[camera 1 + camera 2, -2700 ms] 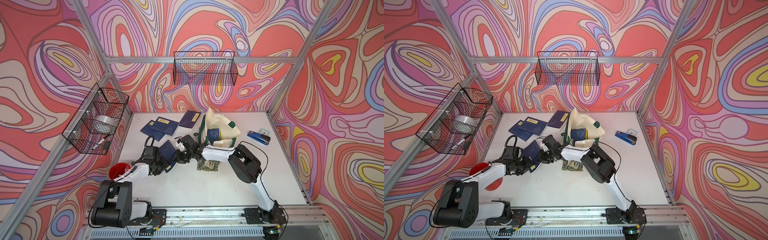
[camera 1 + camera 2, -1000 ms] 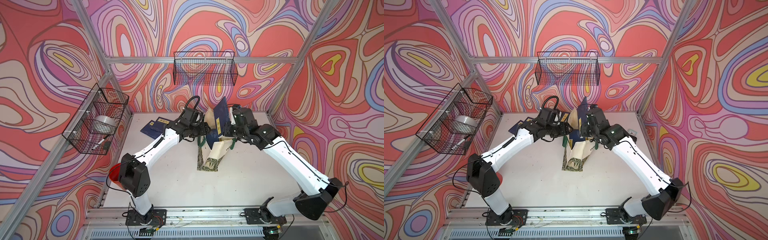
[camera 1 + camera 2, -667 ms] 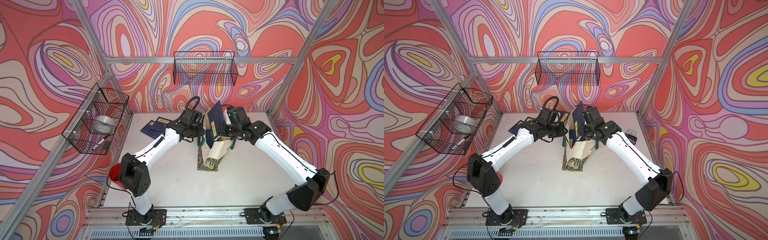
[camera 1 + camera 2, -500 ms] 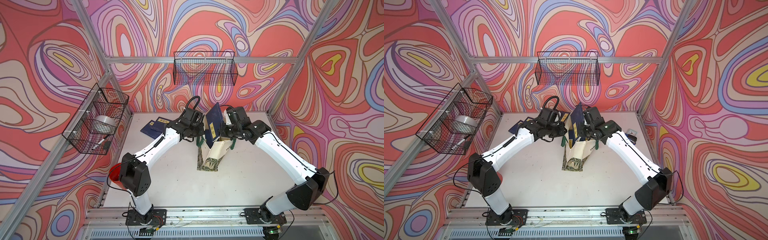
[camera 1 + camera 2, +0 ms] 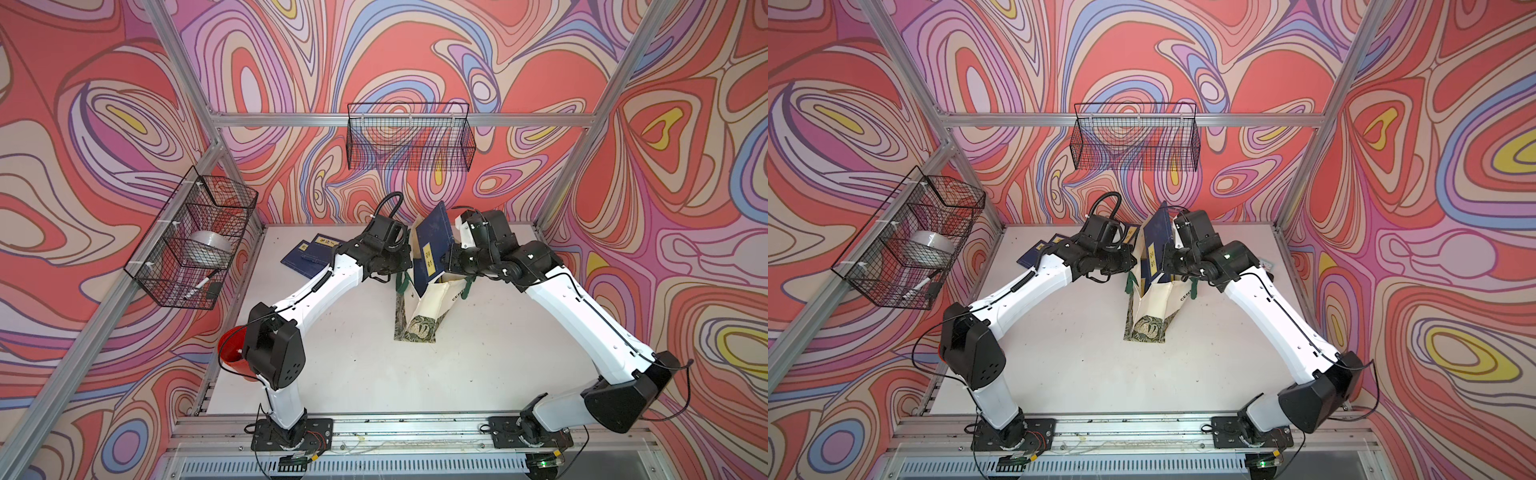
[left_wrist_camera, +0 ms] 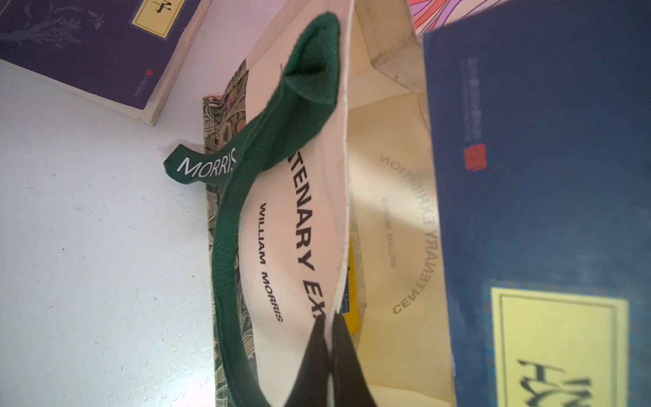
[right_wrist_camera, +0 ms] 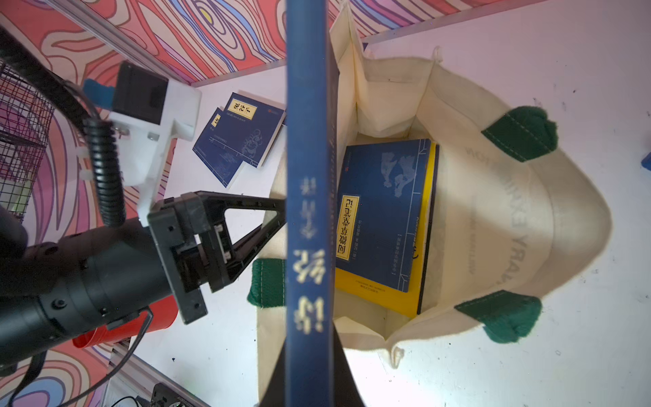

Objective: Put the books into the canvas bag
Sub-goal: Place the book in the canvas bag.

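Observation:
The cream canvas bag [image 5: 432, 299] stands open at mid-table, with green handles and a leaf-patterned base. My left gripper [image 6: 329, 327] is shut on the bag's left rim and holds the mouth apart. My right gripper [image 7: 310, 352] is shut on a navy book [image 5: 432, 245], held upright on edge with its lower end in the bag's mouth. Inside the bag a navy book [image 7: 384, 211] lies on a yellow book [image 7: 373, 292]. Two more navy books [image 5: 309, 253] lie overlapped on the table at the back left.
A red cup [image 5: 232, 349] sits at the table's left edge behind the left arm's elbow. Black wire baskets hang on the back wall [image 5: 409, 137] and the left wall [image 5: 195, 241]. A blue stapler [image 5: 1266, 265] peeks out at the right edge.
My left gripper has shut on the bag's rim. My right arm has carried the upright book up and rightward, to the bag's mouth.

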Controlling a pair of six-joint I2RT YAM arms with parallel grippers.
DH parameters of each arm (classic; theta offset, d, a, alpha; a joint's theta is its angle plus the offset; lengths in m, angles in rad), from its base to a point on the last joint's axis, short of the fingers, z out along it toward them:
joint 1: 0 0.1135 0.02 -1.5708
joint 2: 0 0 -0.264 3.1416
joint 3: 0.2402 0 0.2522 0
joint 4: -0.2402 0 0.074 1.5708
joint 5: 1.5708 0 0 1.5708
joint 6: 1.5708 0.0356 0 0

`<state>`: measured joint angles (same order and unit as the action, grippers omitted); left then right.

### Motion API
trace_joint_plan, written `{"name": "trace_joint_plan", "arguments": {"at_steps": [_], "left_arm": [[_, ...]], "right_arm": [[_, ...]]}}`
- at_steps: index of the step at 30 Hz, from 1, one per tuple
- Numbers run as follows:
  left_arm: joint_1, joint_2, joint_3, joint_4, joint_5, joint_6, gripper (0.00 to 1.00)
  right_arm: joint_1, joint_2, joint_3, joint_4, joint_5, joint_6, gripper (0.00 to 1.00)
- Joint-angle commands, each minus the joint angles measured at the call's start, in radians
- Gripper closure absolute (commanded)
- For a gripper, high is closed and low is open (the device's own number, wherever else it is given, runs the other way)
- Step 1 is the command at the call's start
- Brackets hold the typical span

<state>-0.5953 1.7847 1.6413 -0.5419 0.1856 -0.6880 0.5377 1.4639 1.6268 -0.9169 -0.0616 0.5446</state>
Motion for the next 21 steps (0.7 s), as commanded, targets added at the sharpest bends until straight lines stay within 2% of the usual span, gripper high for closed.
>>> {"name": "trace_joint_plan", "arguments": {"at_steps": [1, 9, 18, 21], "left_arm": [[0.002, 0.014, 0.027, 0.002, -0.017, -0.004, 0.94], [0.002, -0.01, 0.035, -0.024, -0.047, 0.023, 0.95], [0.002, -0.018, 0.051, -0.023, -0.048, 0.031, 0.95], [0.001, -0.01, 0.063, -0.027, -0.042, 0.033, 0.95]], "right_arm": [[-0.006, 0.059, 0.011, -0.026, 0.008, 0.006, 1.0], [-0.009, 0.159, 0.025, -0.024, -0.006, 0.024, 1.0], [-0.008, 0.277, 0.056, 0.066, -0.132, 0.065, 1.0], [0.018, 0.286, 0.006, 0.149, -0.142, 0.109, 1.0]]}}
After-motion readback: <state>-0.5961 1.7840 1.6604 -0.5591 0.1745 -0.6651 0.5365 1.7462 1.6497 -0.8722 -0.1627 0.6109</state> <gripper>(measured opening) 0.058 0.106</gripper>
